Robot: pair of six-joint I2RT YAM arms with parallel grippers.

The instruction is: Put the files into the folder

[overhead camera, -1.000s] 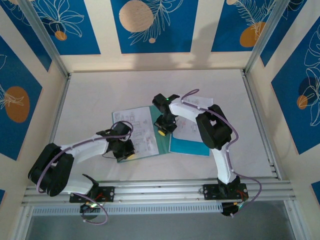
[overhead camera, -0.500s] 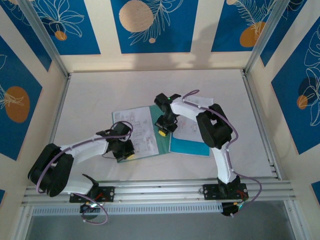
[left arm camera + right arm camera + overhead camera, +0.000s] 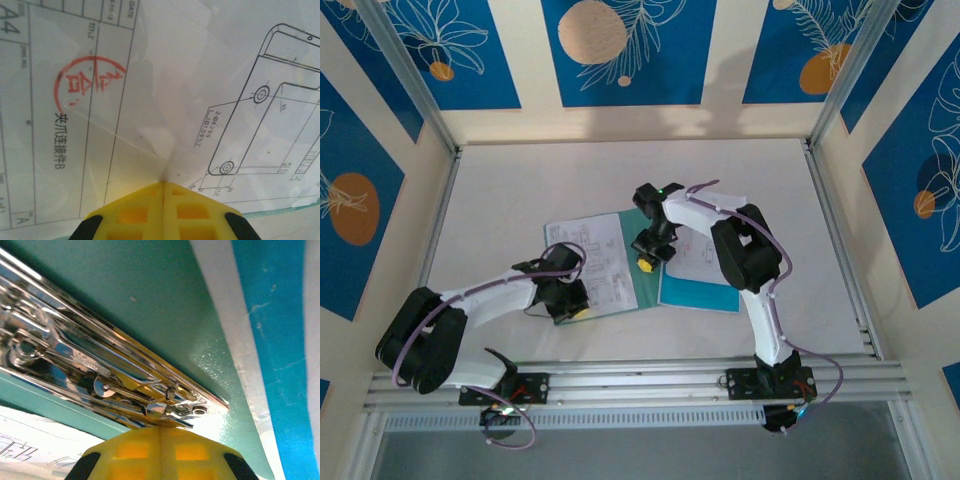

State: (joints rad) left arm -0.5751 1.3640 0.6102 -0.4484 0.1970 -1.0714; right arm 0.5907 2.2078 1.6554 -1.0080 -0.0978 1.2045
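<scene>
Right wrist: right gripper (image 3: 161, 430) closed at folder (image 3: 150, 290) clip (image 3: 100, 371); left wrist: left gripper (image 3: 164, 187) closed, touching files (image 3: 200, 60)

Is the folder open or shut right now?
Open: the folder lies spread flat, and the right hand sits at its exposed metal clip on the inner spine.

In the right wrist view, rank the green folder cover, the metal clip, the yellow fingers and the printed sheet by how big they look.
1. the green folder cover
2. the metal clip
3. the yellow fingers and the printed sheet: about alike, and the fingers sit nearest the camera.
</scene>
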